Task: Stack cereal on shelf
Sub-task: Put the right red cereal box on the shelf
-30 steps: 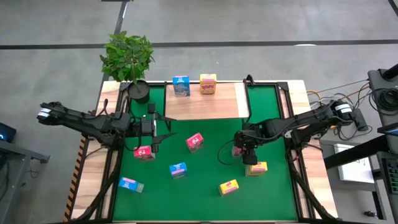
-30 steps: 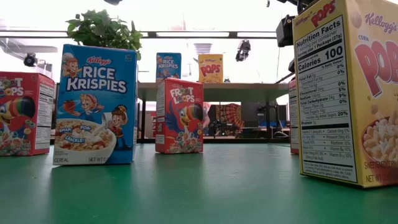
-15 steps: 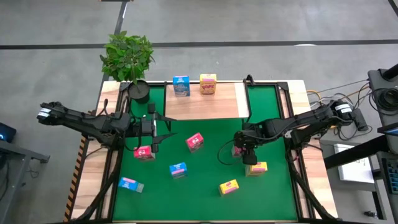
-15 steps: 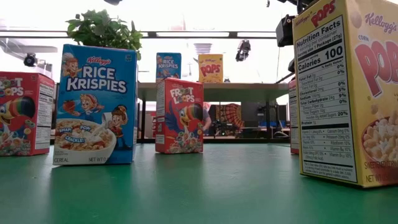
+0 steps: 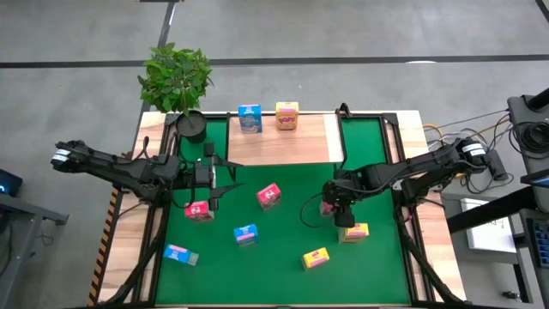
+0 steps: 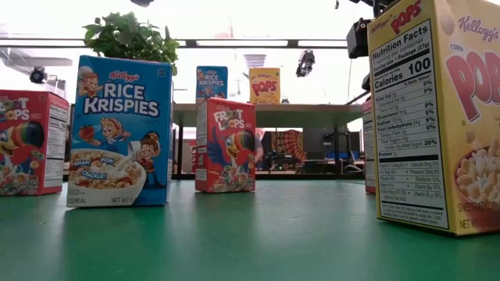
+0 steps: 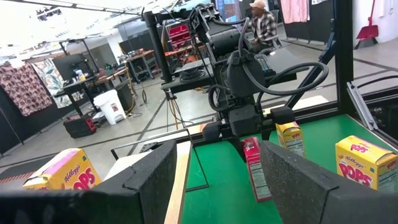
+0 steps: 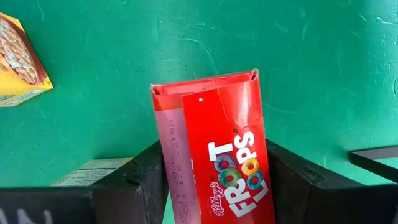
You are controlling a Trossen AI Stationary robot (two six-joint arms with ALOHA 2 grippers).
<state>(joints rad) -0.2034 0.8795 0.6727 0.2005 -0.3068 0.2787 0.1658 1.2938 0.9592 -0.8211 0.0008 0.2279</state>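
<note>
Green mat underlies an upright red Froot Loops box [image 8: 217, 149], seemingly clasped between right gripper [image 8: 214, 186] fingers.

High cam stares straight down on the green mat [image 5: 283, 249]; low cam sits at mat level, facing 12 o'clock. Both catch the shelf [image 5: 279, 142]. Wrist cams ride close.

Cereal boxes [image 5: 245, 233]: three blue, three yellow, three red; one shelf [image 5: 279, 144]
</note>
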